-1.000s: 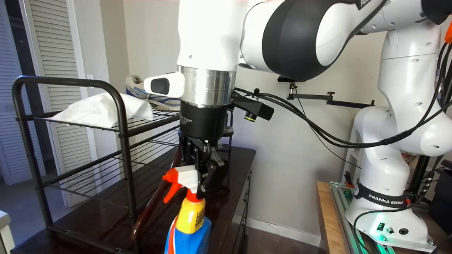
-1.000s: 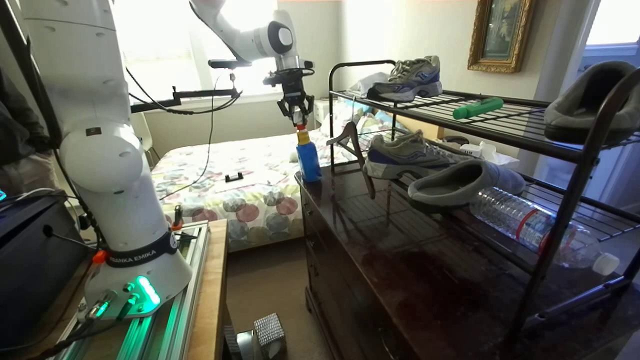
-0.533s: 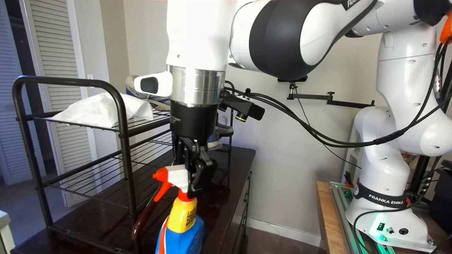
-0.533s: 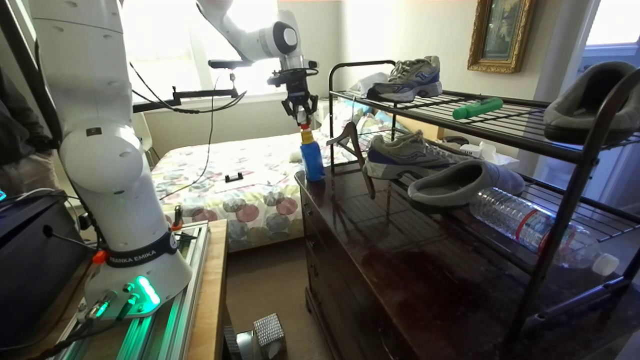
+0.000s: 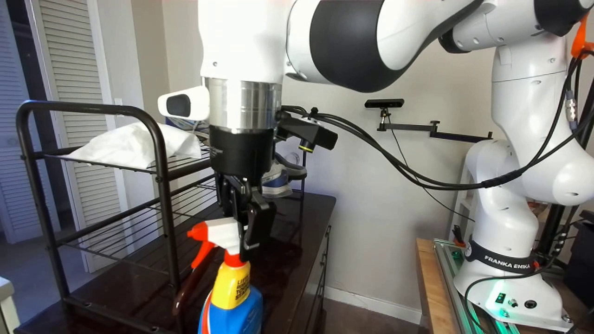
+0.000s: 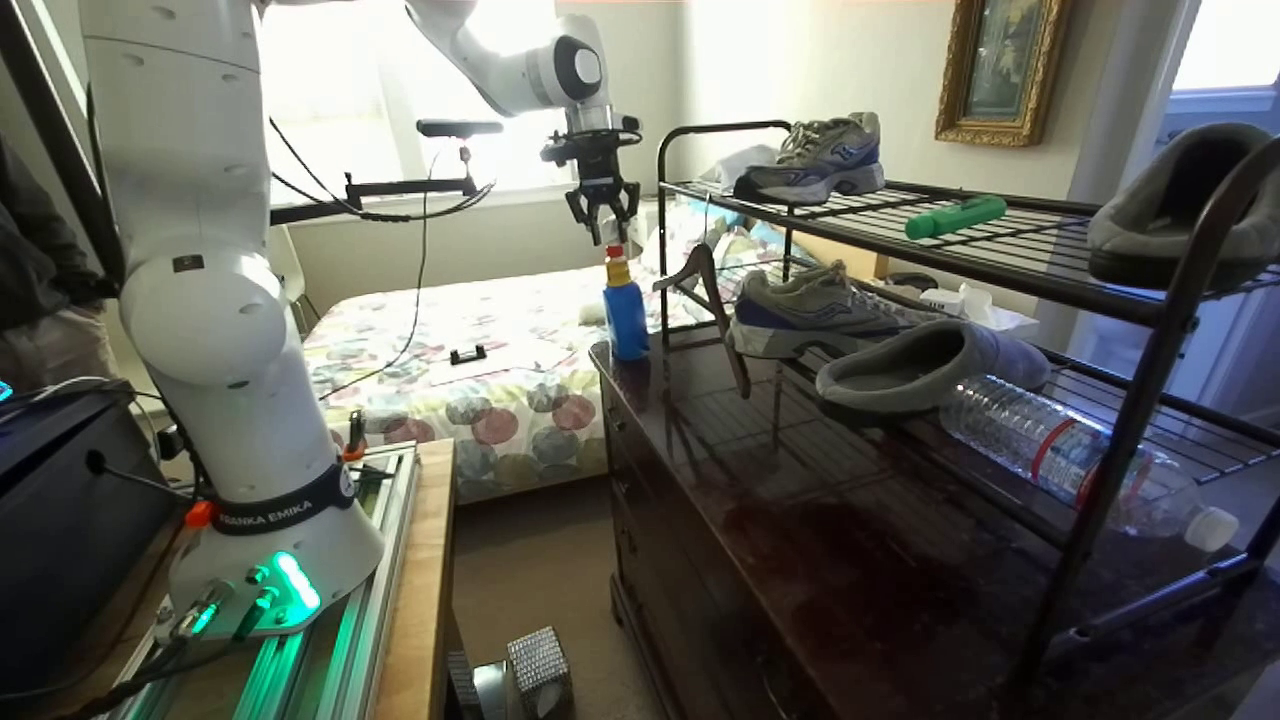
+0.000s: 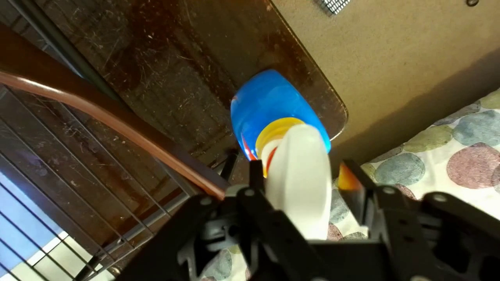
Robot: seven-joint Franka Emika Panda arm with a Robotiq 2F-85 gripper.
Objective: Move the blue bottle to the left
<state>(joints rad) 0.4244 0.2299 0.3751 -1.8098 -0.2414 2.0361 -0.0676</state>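
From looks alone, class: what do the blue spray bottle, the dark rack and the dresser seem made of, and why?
Blue spray bottle: probably molded plastic, glossy; smooth surface, bright highlights.
Rack: likely metal, dark-coated; thin straight wires, bent tubes.
Dresser: apparently wood, varnished; reddish-brown sheen, pale scratches; solid or veneer can't be told.

End effector (image 7: pixel 302 172) downward, fingers (image 7: pixel 256 177) apart

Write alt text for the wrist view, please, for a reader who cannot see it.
The open gripper straddles the white spray head of the blue bottle at the corner of a dark dresser. A brown hanger and wire rack appear left, a dotted bedspread lower right.
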